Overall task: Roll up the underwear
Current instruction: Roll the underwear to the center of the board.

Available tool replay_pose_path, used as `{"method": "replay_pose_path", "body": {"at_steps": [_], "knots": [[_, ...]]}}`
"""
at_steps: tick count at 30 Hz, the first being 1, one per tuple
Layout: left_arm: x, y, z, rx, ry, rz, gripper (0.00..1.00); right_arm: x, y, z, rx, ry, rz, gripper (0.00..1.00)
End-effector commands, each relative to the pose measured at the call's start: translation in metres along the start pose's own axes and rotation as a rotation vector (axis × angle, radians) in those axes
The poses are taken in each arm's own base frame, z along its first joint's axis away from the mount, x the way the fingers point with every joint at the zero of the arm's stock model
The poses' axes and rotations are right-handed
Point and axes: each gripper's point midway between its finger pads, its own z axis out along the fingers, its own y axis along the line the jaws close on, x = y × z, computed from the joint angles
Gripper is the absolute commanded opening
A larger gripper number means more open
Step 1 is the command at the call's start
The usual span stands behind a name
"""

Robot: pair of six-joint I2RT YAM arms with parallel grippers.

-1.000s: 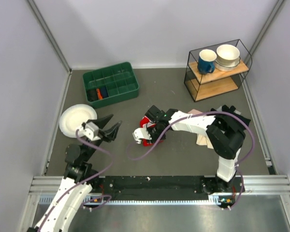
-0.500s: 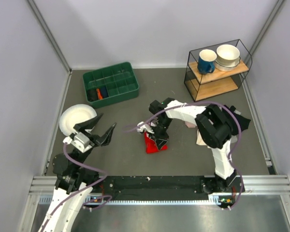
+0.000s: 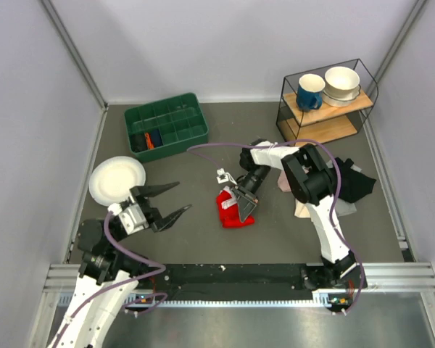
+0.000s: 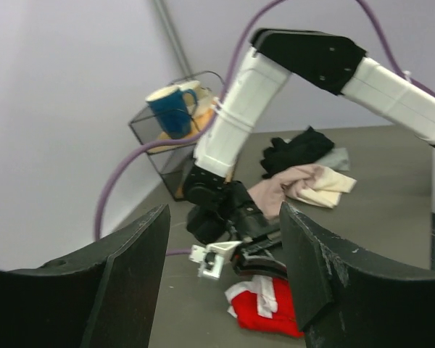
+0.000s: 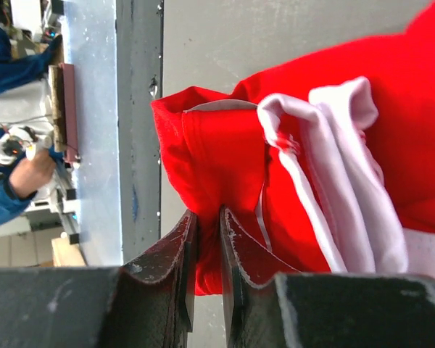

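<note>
The underwear (image 3: 230, 211) is a bunched red bundle with white trim on the grey table, mid-front. It also shows in the left wrist view (image 4: 270, 308) and fills the right wrist view (image 5: 290, 174). My right gripper (image 3: 245, 208) is shut on a fold of the red fabric, which is pinched between its fingers (image 5: 206, 239). My left gripper (image 3: 175, 200) is open and empty, held above the table to the left of the underwear, which lies between and beyond its fingers (image 4: 134, 275).
A green divided bin (image 3: 166, 125) stands at the back left and a white plate (image 3: 116, 179) at the left. A wire shelf (image 3: 326, 101) with a blue mug and bowls stands at the back right. A pink-and-beige cloth (image 4: 304, 187) and a black garment (image 3: 351, 179) lie to the right.
My right gripper has turned and shifted a little at the underwear and closed slightly further on its fabric. The underwear has shifted slightly toward the front. My left gripper has moved right, toward it.
</note>
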Motion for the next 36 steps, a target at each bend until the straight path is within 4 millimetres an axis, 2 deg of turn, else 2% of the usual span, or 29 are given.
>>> {"method": "replay_pose_path", "body": {"at_steps": [1, 5, 6, 8, 9, 10, 11, 13, 14, 16, 17, 18, 19, 20, 22, 23, 28, 36], "knots": [[-0.003, -0.019, 0.014, 0.187, 0.020, -0.056, 0.64, 0.008, -0.006, -0.014, -0.002, 0.026, 0.095, 0.16], [0.041, -0.023, 0.027, 0.258, 0.150, -0.182, 0.61, 0.007, -0.015, -0.017, 0.016, 0.035, 0.119, 0.16], [0.049, -0.022, 0.030, 0.258, 0.170, -0.159, 0.61, 0.007, -0.016, -0.017, 0.019, 0.037, 0.129, 0.16], [0.072, -0.040, 0.036, 0.314, 0.244, -0.190, 0.63, 0.005, -0.020, -0.018, 0.025, 0.039, 0.134, 0.17], [0.081, -0.045, 0.040, 0.334, 0.262, -0.141, 0.63, 0.005, -0.021, -0.018, 0.028, 0.042, 0.137, 0.17], [0.090, -0.058, 0.045, 0.356, 0.303, -0.134, 0.64, 0.004, -0.021, -0.019, 0.031, 0.044, 0.136, 0.17], [0.111, -0.069, 0.048, 0.389, 0.372, -0.145, 0.64, 0.005, -0.022, -0.018, 0.031, 0.052, 0.138, 0.17], [0.128, -0.088, 0.054, 0.450, 0.432, -0.107, 0.64, 0.005, -0.023, -0.019, 0.033, 0.052, 0.138, 0.17], [0.151, -0.098, 0.054, 0.482, 0.508, -0.120, 0.63, 0.006, -0.023, -0.019, 0.034, 0.056, 0.142, 0.17], [0.164, -0.113, 0.060, 0.541, 0.545, -0.084, 0.63, 0.007, -0.023, -0.020, 0.034, 0.058, 0.141, 0.17], [0.187, -0.117, 0.060, 0.550, 0.619, -0.077, 0.63, 0.007, -0.023, -0.019, 0.031, 0.061, 0.143, 0.17], [0.195, -0.123, 0.061, 0.574, 0.642, -0.051, 0.63, 0.007, -0.023, -0.020, 0.032, 0.057, 0.144, 0.17], [0.200, -0.121, 0.067, 0.573, 0.657, -0.035, 0.62, 0.006, -0.023, -0.020, 0.034, 0.058, 0.142, 0.17], [0.221, -0.123, 0.066, 0.573, 0.725, -0.028, 0.62, 0.007, -0.023, -0.020, 0.034, 0.058, 0.139, 0.17], [0.232, -0.121, 0.073, 0.569, 0.765, 0.002, 0.62, 0.006, -0.022, -0.020, 0.035, 0.057, 0.140, 0.18], [0.247, -0.122, 0.071, 0.570, 0.815, 0.005, 0.62, 0.006, -0.023, -0.020, 0.035, 0.055, 0.138, 0.18], [0.274, -0.127, 0.071, 0.580, 0.914, 0.019, 0.59, 0.005, -0.022, -0.020, 0.034, 0.054, 0.137, 0.18], [0.295, -0.122, 0.060, 0.504, 1.040, 0.007, 0.57, 0.005, -0.023, -0.021, 0.040, 0.058, 0.127, 0.19]]}}
